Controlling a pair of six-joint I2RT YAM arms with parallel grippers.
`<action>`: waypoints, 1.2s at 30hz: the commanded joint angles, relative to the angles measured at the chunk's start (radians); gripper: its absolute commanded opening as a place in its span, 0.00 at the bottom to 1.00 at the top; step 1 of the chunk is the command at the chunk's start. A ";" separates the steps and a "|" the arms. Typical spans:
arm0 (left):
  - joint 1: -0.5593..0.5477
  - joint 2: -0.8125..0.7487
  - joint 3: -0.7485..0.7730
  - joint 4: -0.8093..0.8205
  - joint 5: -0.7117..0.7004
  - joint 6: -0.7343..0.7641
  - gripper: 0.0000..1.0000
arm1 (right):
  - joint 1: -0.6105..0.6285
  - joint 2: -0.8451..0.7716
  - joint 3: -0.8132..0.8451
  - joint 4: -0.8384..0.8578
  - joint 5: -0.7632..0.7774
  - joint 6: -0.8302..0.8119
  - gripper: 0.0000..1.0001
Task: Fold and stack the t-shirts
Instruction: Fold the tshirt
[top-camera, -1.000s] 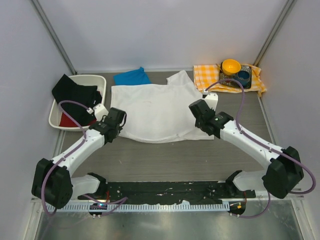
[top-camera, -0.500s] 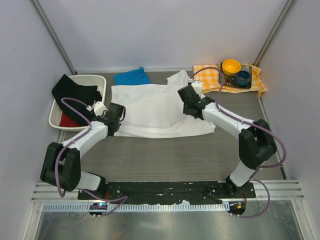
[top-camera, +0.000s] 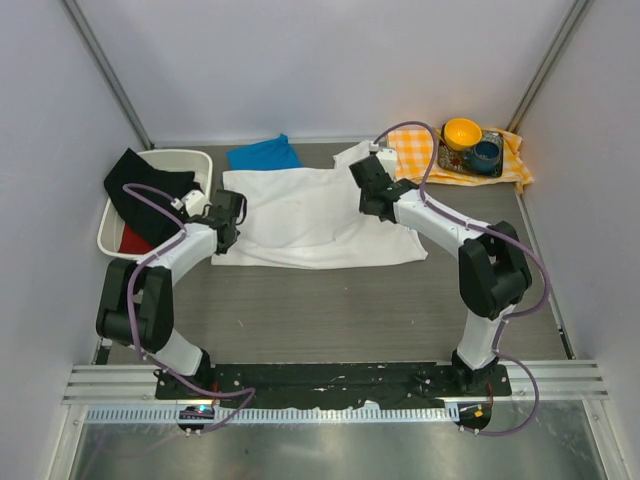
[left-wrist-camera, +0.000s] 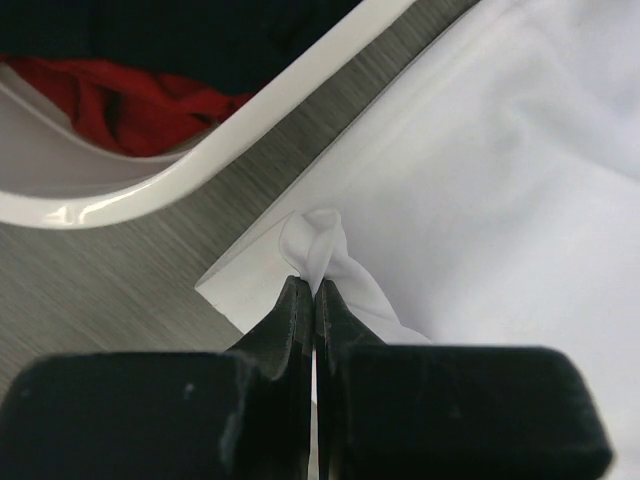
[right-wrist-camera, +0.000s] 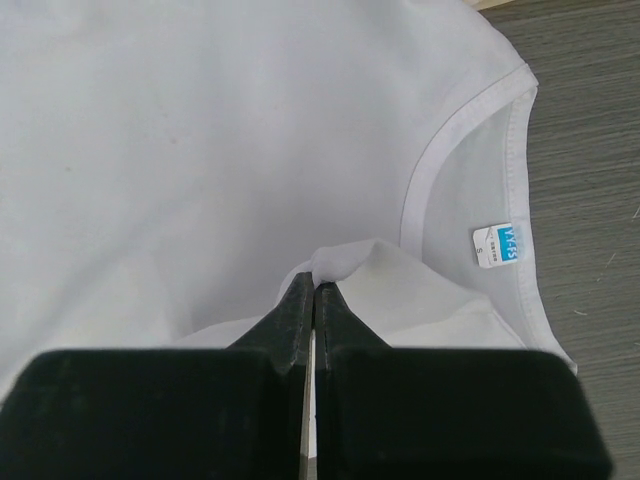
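Grey wood-grain table (top-camera: 330, 310) carried everything. Clock directions are read from the top view, with 12 o'clock away from the arm bases.

Largest on it was the white shirt (top-camera: 310, 215), lying flat near the middle with its long axis running from 9 to 3 o'clock. At 9 o'clock from it sat a white bin (top-camera: 180, 153) holding black cloth (top-camera: 140, 178). A checked cloth (top-camera: 420, 158) lay at 2 o'clock. The blue shirt (top-camera: 263, 155), a small folded square, rested at 11 o'clock, just beyond the white shirt's far edge.

Both claws were closed tight on white fabric. The left claw (top-camera: 228, 212) pinched a bunched bit at the shirt's 9 o'clock corner. The right claw (top-camera: 368, 190) pinched a raised peak at about 3 o'clock. The held points sat at opposite ends of the long axis, so the shirt lay between the two. Any fold looked likely to turn on moving both grips together. The blue shirt was nearer the left arm, at roughly 1 o'clock from that claw.

The left wrist view alone showed the bin's rim just beside the pinched corner, with red cloth (left-wrist-camera: 130, 110) inside. The right wrist view alone showed the collar (right-wrist-camera: 425, 180) and a small size label (right-wrist-camera: 497, 243) beside the grip. Neither wrist view caught the blue shirt.
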 joint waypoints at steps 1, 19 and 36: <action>0.004 0.039 0.063 0.058 -0.011 0.021 0.00 | -0.024 0.046 0.069 0.026 0.016 -0.018 0.01; 0.017 0.160 0.178 0.042 -0.042 0.035 0.76 | -0.071 0.228 0.260 0.034 0.004 -0.037 0.01; -0.042 -0.122 -0.015 0.039 -0.034 -0.034 1.00 | -0.040 0.072 0.172 0.068 0.105 -0.062 0.99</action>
